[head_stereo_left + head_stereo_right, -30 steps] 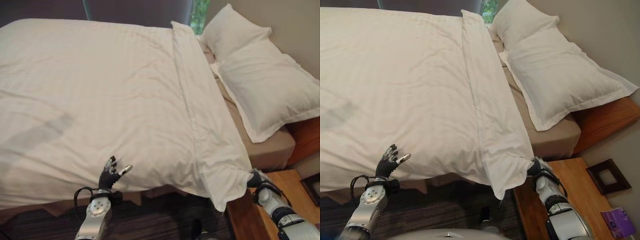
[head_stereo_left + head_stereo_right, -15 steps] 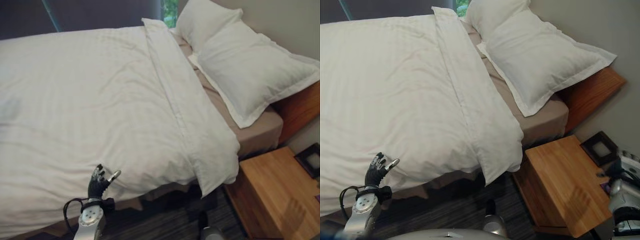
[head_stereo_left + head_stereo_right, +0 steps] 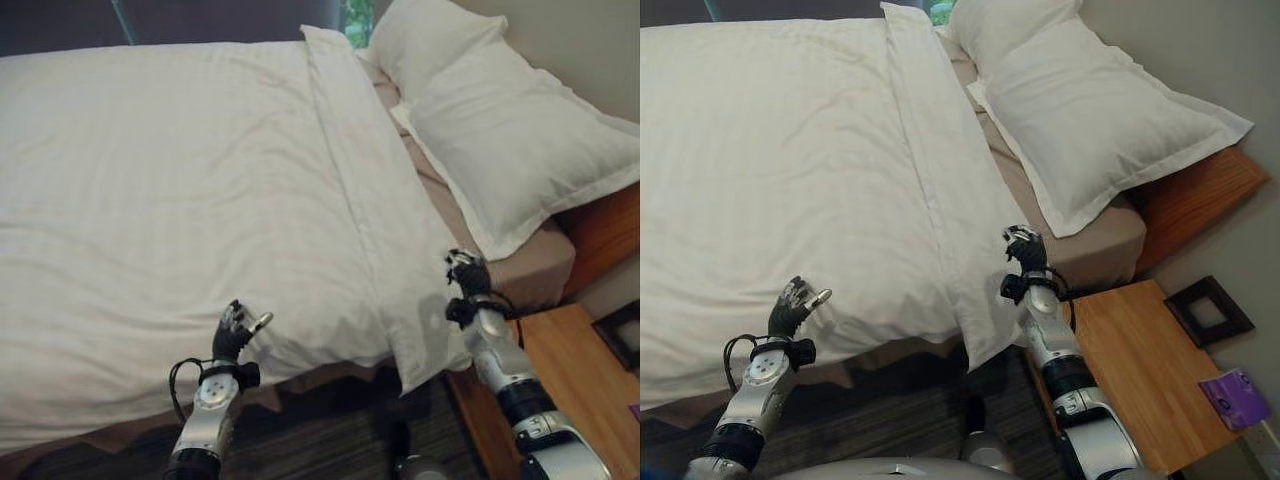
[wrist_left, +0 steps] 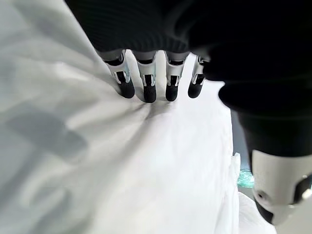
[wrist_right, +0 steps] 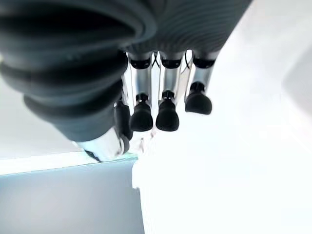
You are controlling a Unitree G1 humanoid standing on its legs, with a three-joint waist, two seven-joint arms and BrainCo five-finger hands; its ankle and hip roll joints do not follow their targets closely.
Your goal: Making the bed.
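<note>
- White duvet [image 3: 180, 190] lies spread over most of the bed, mostly flat, with shallow wrinkles across the middle; its folded-back top band [image 3: 370, 200] runs straight across just short of the pillows.
- Two white pillows [image 3: 510, 150] sit at the head, overlapping, one stacked partly on the other. Between band and pillows a strip of tan fitted sheet [image 3: 530, 265] is bare.
- Left hand [image 3: 235, 332] is at the near edge of the duvet; in its wrist view the fingers [image 4: 146, 87] are straight, side by side, with their dark tips pressing into the cloth, thumb apart (a pushing or smoothing contact, not a pinch).
- Right hand [image 3: 1025, 250] is raised by the near corner of the folded band, above the bed's edge beside the wooden nightstand [image 3: 1140, 370]. Its wrist view shows fingers [image 5: 168, 114] curled closed over white cloth with nothing between them and the thumb: empty.
- The near corner of the band [image 3: 425, 355] droops off the mattress in a point, and the near hem hangs unevenly, showing a little of the tan sheet underneath.
- Judgement: the bulk is done, with cover laid and pillows placed. What is left looks like finishing: squaring that hanging corner, evening the near hem, smoothing the wrinkles.
</note>
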